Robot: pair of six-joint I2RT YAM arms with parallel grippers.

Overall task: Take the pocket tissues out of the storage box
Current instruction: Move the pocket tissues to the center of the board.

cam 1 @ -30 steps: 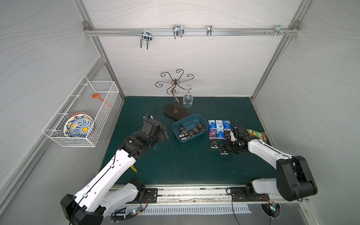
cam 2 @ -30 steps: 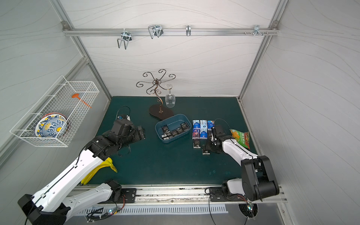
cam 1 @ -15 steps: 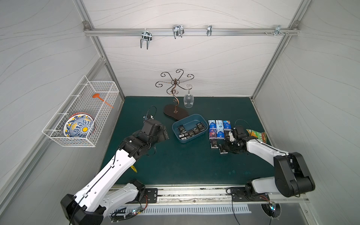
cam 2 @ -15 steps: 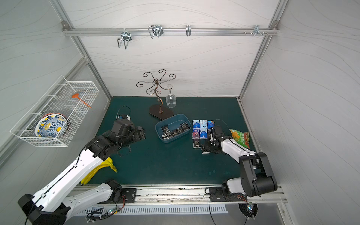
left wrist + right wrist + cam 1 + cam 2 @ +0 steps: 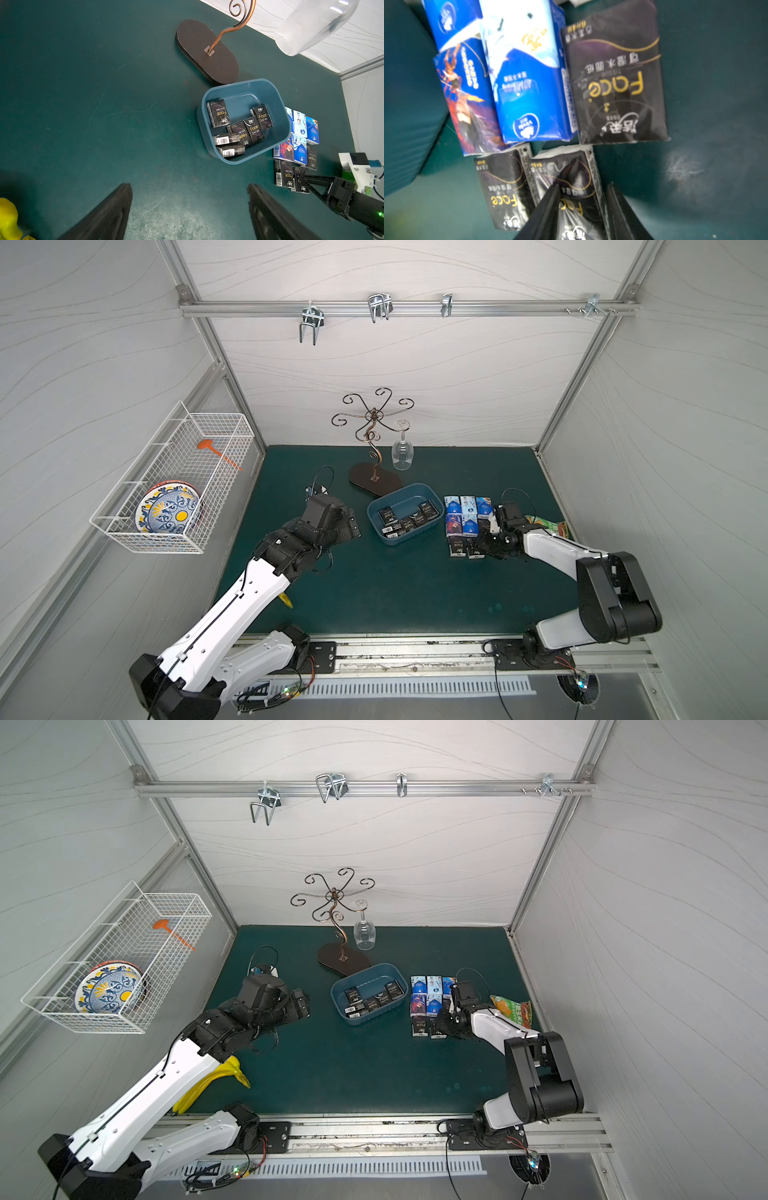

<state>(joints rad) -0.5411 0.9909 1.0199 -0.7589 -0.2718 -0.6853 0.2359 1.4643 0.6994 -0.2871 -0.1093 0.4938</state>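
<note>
Light: even, diffuse white is filling both top views, falling bright on the walls (image 5: 415, 364) and dimmer on the surface (image 5: 395, 593).
Shadows: a soft one is lying under the left arm (image 5: 249, 593).
Glare: the glass (image 5: 311, 27) is washing out pale.
Blur: the right wrist view is smearing, and the lettering on the packs (image 5: 614, 83) is softening.
Focus: the left end effector (image 5: 188, 185) is showing dark and soft.

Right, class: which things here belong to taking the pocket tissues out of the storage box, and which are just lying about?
Job in hand:
storage box; pocket tissues in it; packs already laid out beside it; right gripper, jaws closed on a black pack; left gripper, jaws open.

Lying about:
snack bag; wine glass; rack stand; banana; wire basket with plate.
</note>
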